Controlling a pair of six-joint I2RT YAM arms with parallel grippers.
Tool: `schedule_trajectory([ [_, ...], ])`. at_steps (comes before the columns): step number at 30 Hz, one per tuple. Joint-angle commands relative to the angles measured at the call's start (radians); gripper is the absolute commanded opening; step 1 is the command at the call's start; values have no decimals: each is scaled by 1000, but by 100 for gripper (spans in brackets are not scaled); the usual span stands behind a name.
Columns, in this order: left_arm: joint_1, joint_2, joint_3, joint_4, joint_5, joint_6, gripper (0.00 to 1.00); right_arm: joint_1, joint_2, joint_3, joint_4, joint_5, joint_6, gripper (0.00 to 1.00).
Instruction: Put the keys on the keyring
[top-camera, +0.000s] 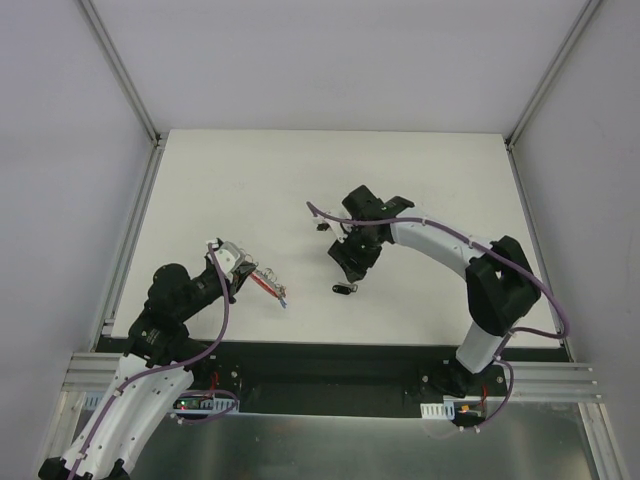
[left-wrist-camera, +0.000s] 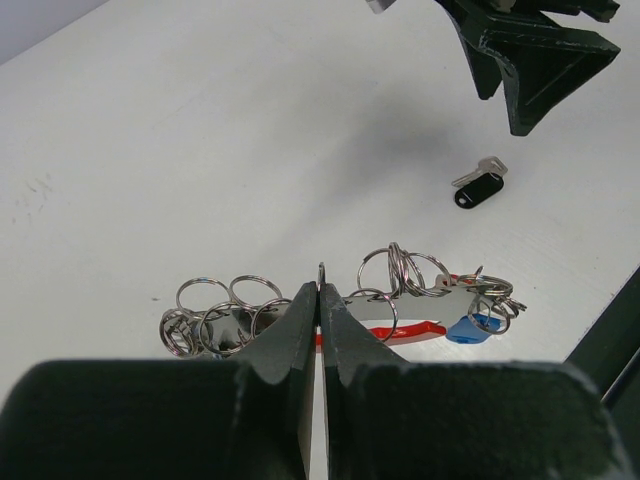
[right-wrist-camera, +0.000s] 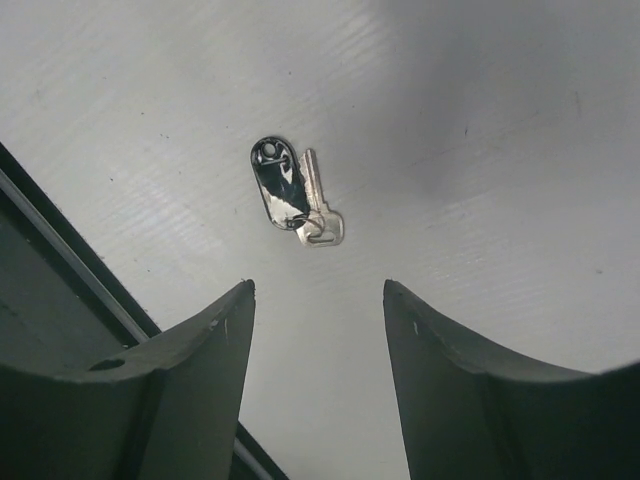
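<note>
L: left end effector — pinching keyring | R: right end effector — apart over black key

This is a robotics lab test cell: a white table is boxed in behind and on both sides by plain pale panels on aluminium posts, with two cabled robot arms bolted to a metal rail along its near edge.

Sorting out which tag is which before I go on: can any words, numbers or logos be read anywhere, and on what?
No text can be read in any view.
Black tag on the loose key: glossy, no lettering shows.
Red tag on the keyring: no print shows.
White strips at the arm bases: too small to read.
</note>
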Motion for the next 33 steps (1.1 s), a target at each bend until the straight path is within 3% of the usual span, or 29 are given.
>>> schedule_trajectory([
  [1, 3, -4, 18, 53, -14, -6, 0, -3, 68, 96, -148, -28, -238, 57],
  [8, 3, 15, 20, 53, -24, -10, 0, 17, 114, 87, -97, -42, -247, 51],
  [33, 3, 58, 24, 53, -12, -2, 0, 127, 193, 7, -12, 111, -215, 44],
])
